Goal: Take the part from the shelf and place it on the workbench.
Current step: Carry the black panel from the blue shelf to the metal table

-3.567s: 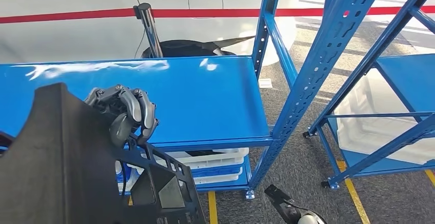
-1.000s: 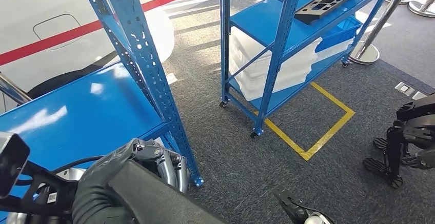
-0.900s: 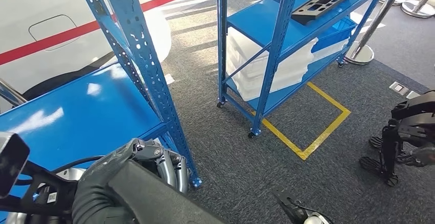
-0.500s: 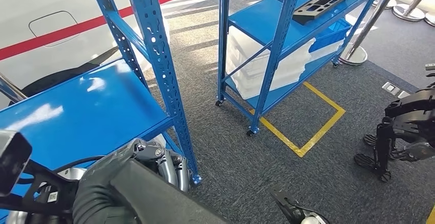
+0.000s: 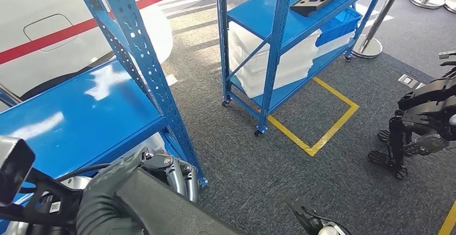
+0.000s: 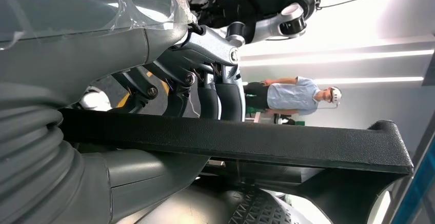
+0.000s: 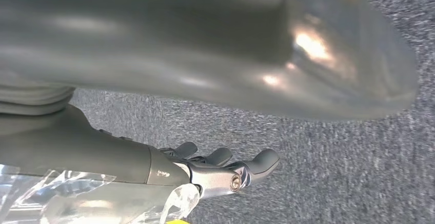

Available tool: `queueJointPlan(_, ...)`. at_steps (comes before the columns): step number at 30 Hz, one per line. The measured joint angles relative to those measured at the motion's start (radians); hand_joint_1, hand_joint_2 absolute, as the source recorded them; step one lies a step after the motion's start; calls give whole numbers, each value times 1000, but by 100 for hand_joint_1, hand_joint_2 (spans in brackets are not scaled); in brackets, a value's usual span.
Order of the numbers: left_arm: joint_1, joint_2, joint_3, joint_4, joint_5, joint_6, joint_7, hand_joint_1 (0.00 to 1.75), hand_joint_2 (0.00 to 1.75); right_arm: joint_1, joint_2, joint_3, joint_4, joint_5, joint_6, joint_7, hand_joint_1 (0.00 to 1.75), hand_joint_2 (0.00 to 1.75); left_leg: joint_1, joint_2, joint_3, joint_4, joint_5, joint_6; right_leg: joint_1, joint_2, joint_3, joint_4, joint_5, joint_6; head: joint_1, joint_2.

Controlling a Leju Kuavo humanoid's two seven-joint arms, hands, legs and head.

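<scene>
one left robot hand (image 5: 161, 170) wrapped over the top edge of the black part (image 6: 241, 142), carried low beside the blue shelf (image 5: 80, 116). right robot hand (image 7: 225, 170) hanging bare, fingers loosely curled above carpet. probably stiff, light, awkwardly broad; best gripped along that rim.

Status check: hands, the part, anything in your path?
Left hand grips black part. Right hand holds nothing, hanging over carpet. Blue shelf post close ahead.
</scene>
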Motion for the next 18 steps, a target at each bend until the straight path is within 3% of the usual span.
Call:
queueJointPlan(1, 0, 0, 0, 0, 2, 0, 0, 175, 175, 0, 0, 0, 0, 1, 0, 0, 0, 0, -1, 0, 29, -40, 19, 3, 1, 2, -5, 0, 5, 1, 0, 0)
queueJointPlan(4, -6, 0, 0, -1, 8, -1, 2, 175, 175, -1, 3, 0, 0, 5, 0, 0, 0, 0, -9, -7, 166, -273, 97, 26, 3, 8, -15, 0, 19, 8, 0, 0)
queueJointPlan(5, -8, 0, 0, -1, 9, -1, 3, 175, 175, -1, 4, 0, 0, 7, 0, 0, 0, 0, -13, -9, 189, -317, 110, 31, 2, 9, -18, 1, 23, 13, 0, 0)
queueJointPlan(8, -10, 0, -1, -1, 13, -2, 9, 175, 175, 1, 4, 0, 0, 11, 0, 0, 0, 0, -16, -5, 187, -336, 130, 37, 0, 11, -29, 3, 35, 28, 0, 0)
queueJointPlan(9, -11, 0, -1, -1, 14, -2, 11, 175, 175, 1, 4, 0, 0, 11, 0, 0, 0, 0, -13, -2, 181, -338, 139, 42, 0, 10, -36, 13, 24, 32, 0, 0)
queueJointPlan(11, -12, 0, -1, -1, 17, -2, 14, 175, 175, 2, 4, 1, 0, 11, 0, 0, 0, 0, -7, 3, 166, -342, 157, 53, -3, 8, -69, 92, -47, 40, 1, 0)
queueJointPlan(13, -12, 0, -1, -1, 22, -2, 17, 175, 175, 2, 3, 1, 0, 12, 0, 0, 0, 0, -7, 4, 146, -342, 172, 57, -6, 7, -116, 237, -138, 49, 2, 0)
queueJointPlan(14, -12, 0, -1, -1, 23, -2, 18, 175, 175, 2, 2, 1, 0, 12, 0, 0, 0, 0, -6, 4, 136, -341, 180, 56, -8, 7, -128, 294, -160, 54, 2, 0)
queueJointPlan(16, -12, 0, -1, -1, 24, -2, 19, 175, 175, 2, 1, 1, 0, 12, 0, 0, 0, 0, -4, 4, 121, -340, 192, 54, -13, 7, -125, 338, -159, 60, 2, 0)
queueJointPlan(18, -12, 0, -1, -1, 24, -2, 19, 175, 175, 2, 1, 1, 0, 12, 0, 0, 0, 0, -4, 4, 117, -340, 196, 52, -15, 6, -114, 331, -148, 61, 2, 0)
